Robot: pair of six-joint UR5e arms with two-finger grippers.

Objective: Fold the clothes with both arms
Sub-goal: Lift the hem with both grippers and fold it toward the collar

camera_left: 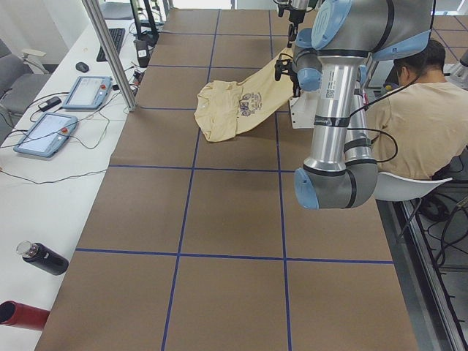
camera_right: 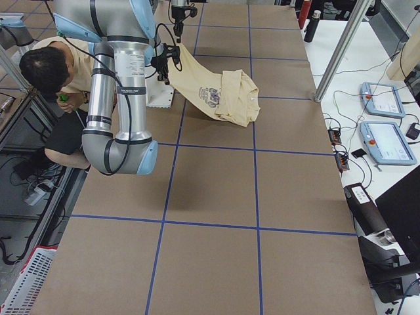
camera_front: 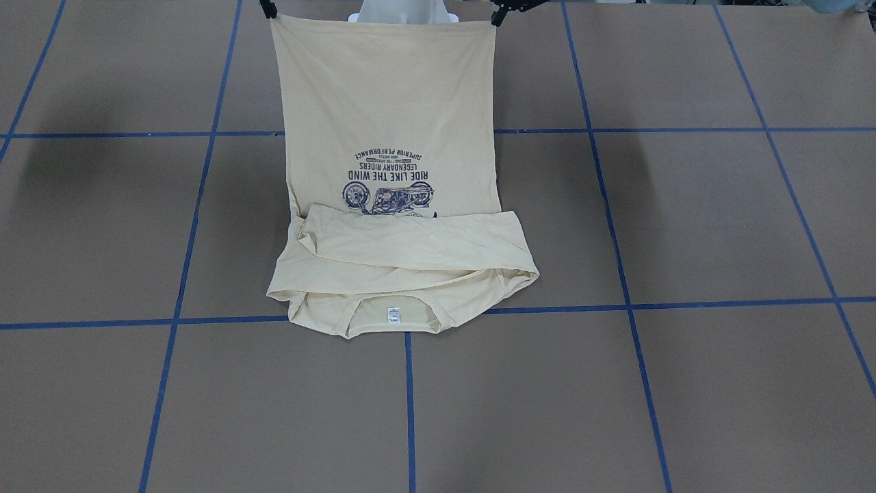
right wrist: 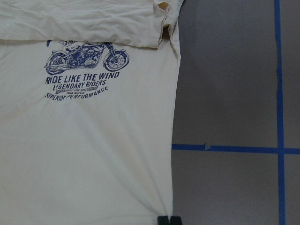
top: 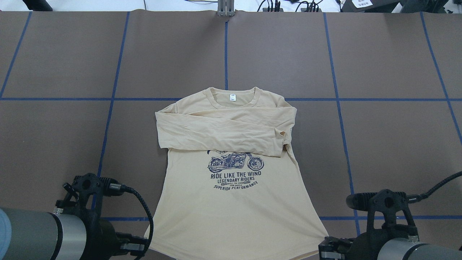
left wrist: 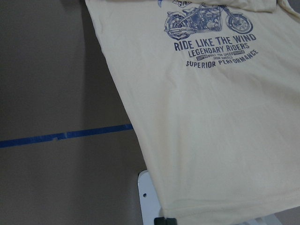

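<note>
- Brown table (top: 379,144) w/ blue tape grid, big open board.
- L arm (camera_left: 336,110) and R arm (camera_right: 118,85) both at the robot's edge, wrists tucked in close to the base.
- T-shirt (top: 231,209) centre-table: collar end flat on the board, hem end lifted off it and stretched taut btwn the two grippers.
- Sleeves (top: 220,133) folded across the chest, one over the other.
- Navy motorcycle print (top: 235,169) face up, top edge tucked under the sleeves.
- L gripper (left wrist: 165,220): jaws pinched tight on its hem corner.
- R gripper (right wrist: 164,220): same, clamped on the other hem corner.
- Neck label (top: 232,97) showing white inside the collar.
</note>
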